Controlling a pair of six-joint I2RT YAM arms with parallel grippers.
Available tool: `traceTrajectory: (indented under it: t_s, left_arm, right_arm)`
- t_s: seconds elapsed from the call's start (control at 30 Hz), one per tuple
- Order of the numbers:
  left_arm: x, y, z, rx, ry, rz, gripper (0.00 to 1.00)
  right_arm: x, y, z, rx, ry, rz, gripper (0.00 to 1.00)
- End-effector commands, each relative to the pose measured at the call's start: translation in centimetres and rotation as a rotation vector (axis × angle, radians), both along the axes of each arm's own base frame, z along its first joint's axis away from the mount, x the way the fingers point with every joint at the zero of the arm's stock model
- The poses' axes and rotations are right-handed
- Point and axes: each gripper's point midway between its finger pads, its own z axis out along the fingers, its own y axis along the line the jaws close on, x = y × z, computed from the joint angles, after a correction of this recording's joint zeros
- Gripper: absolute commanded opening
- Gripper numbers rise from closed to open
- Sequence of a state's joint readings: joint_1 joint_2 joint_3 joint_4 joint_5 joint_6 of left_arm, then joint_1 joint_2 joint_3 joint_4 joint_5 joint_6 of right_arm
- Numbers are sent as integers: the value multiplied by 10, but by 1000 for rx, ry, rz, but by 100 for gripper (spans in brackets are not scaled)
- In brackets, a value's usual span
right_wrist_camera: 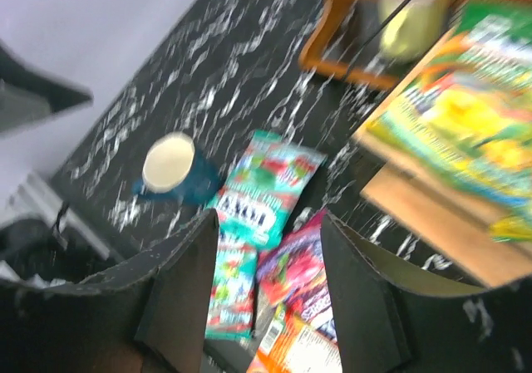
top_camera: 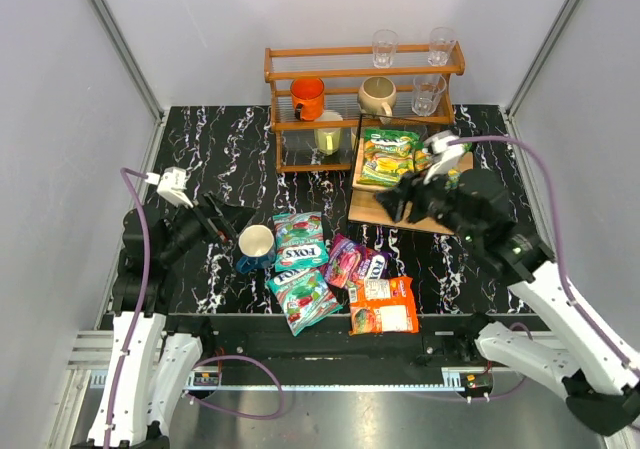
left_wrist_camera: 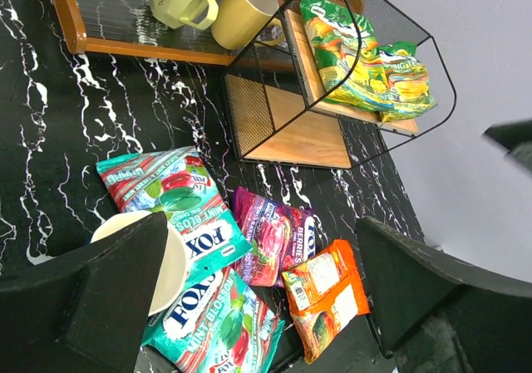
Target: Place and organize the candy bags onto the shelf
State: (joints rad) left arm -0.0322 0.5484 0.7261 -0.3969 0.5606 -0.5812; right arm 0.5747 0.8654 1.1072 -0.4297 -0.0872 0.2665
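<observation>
Two green-yellow candy bags (top_camera: pixel 388 157) lie on the upper board of the pale wood shelf (top_camera: pixel 405 217); they also show in the left wrist view (left_wrist_camera: pixel 366 57) and the right wrist view (right_wrist_camera: pixel 465 132). Two teal FOX'S bags (top_camera: pixel 299 241) (top_camera: pixel 303 296), a purple bag (top_camera: pixel 355 262) and an orange bag (top_camera: pixel 383 306) lie on the table near the front. My right gripper (top_camera: pixel 392 201) is open and empty above the shelf's lower board. My left gripper (top_camera: pixel 225 219) is open and empty beside the mug (top_camera: pixel 257 247).
An orange-brown rack (top_camera: pixel 360 69) with cups and glasses stands behind the shelf. A black wire frame (left_wrist_camera: pixel 249 107) encloses the shelf. The blue-and-cream mug touches the upper teal bag. Grey walls bound the table left, right and back.
</observation>
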Motion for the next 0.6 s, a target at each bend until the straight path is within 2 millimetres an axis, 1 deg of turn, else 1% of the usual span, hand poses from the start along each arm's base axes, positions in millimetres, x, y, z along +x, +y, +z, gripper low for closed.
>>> traceTrajectory:
  t_s: [0.0,0.03,0.07,0.1,0.13,0.17,0.2,0.23,0.27,0.3,0.37,0.4,0.47,0.5,0.57]
  left_arm:
    - [3,2,1,-4,-5,19,99]
    - [3,2,1,-1,-7,21,99]
    - [1,2,0,2,-6,19,99]
    - [1,3,0,9,-9,21,99]
    - [0,3,-1,13,-8,20,99]
    - [-1,3,-3,16,-1,19,99]
    - [-1,3,-3,18,-1,19,99]
    - [-1,3,-5,18,4,17,99]
    - [-2,3,-5,17,3,17,99]
    - [-2,3,-5,14,5,15,99]
    - [-3,2,-7,12,10,9,99]
    - [-3,1,-6,11,8,5,99]
    - [-4,1,-5,11,2,3,99]
    - [-4,0,-4,11,1,-2,99]
    - [-5,0,-3,11,-3,-5,99]
  right_arm:
    - [-19,36,-67,-126,110,72,61]
    - [-24,44,-86,-146,140,89,61]
    - [-31,54,-98,-166,157,113,61]
    - [-41,68,-114,-190,186,138,61]
    - [-46,77,-128,-191,199,155,61]
    - [-51,84,-138,-186,214,175,62]
    - [-60,97,-149,-166,254,208,64]
    - [-61,105,-162,-136,261,225,65]
    - [-63,110,-169,-117,278,239,69]
    - [-66,118,-184,-109,324,254,75]
    - [-66,128,-200,-98,344,269,78]
    - [-65,139,-207,-86,350,295,79]
    - [-66,148,-219,-100,368,314,79]
    - [-63,155,-228,-111,380,320,80]
    - [-63,162,-238,-120,392,331,80]
